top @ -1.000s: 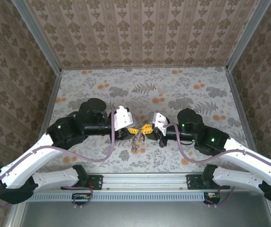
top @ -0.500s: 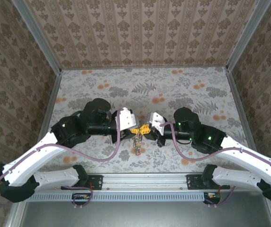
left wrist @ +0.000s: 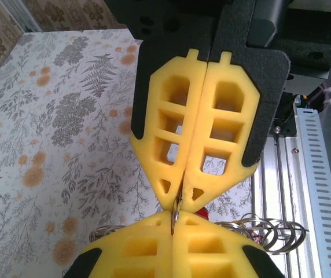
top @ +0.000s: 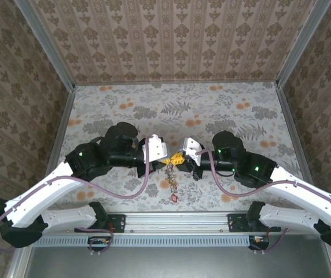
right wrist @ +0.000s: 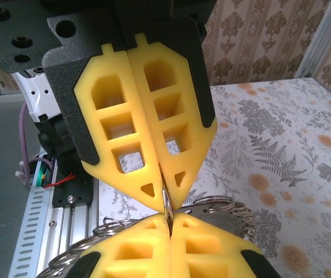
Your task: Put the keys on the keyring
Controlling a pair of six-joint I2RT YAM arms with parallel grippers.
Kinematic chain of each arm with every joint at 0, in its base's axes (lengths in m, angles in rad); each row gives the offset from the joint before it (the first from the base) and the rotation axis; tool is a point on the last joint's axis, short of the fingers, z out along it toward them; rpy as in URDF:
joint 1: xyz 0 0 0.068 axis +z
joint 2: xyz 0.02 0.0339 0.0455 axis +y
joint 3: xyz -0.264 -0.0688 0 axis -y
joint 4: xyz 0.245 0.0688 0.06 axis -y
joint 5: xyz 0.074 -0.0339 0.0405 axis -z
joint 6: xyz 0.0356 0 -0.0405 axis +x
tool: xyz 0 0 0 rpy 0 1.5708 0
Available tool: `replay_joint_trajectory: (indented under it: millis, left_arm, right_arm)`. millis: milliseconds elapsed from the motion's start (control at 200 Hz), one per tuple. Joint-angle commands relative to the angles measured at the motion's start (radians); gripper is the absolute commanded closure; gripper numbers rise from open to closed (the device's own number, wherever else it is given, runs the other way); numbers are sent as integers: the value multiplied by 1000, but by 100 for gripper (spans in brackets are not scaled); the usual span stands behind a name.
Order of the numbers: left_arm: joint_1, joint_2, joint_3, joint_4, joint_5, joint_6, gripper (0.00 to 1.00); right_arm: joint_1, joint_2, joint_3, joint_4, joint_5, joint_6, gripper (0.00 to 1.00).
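Observation:
My two grippers meet tip to tip above the middle of the table. The left gripper (top: 168, 158) (left wrist: 179, 201) is shut on a thin metal ring of the keyring (left wrist: 177, 209). The right gripper (top: 180, 157) (right wrist: 166, 200) is shut on the same thin ring (right wrist: 166, 204) from the other side. From that spot the keyring (top: 171, 178) trails as a line of small silvery links toward the near edge. At its end sits the red-headed key (top: 174, 197). A bit of red (left wrist: 203, 216) shows behind the left fingers. The blue-headed key is hidden.
More loops of the chain (left wrist: 272, 234) (right wrist: 214, 202) bulge out on both sides of the pinched ring. The flowered tablecloth (top: 212, 110) is open at the back. The metal rail (top: 177, 238) runs along the near edge, with both arm bases on it.
The grippers were already tip to tip, and the left one has now shut its fingers. The chain, bunched under them before, now stretches out toward the near edge with the red key at its end.

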Motion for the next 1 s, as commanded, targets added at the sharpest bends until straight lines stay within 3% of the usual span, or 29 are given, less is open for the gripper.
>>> replay_joint_trajectory:
  millis: [0,70,250,490,715,900,995]
  left_arm:
    - [-2,-39,-31,56,31,-16,100]
    - [5,-70,-51,103,52,-33,100]
    - [29,-161,-159,305,134,-105,100]
    - [38,-234,-272,529,165,-165,100]
    - [41,-250,-314,636,169,-188,100]
    - [46,-255,-327,672,157,-192,100]
    - [53,-255,-324,665,153,-190,100]
  right_arm:
    - [6,-16,31,69,-43,-8,100]
    - [6,-21,19,81,-59,-2,100]
    - [6,-34,-9,115,-79,18,87]
    - [6,-37,-16,120,-84,21,89]
    - [6,-45,-31,136,-97,23,88]
    - [7,-68,-42,141,-94,18,79]
    - [6,-76,-48,141,-80,17,81]
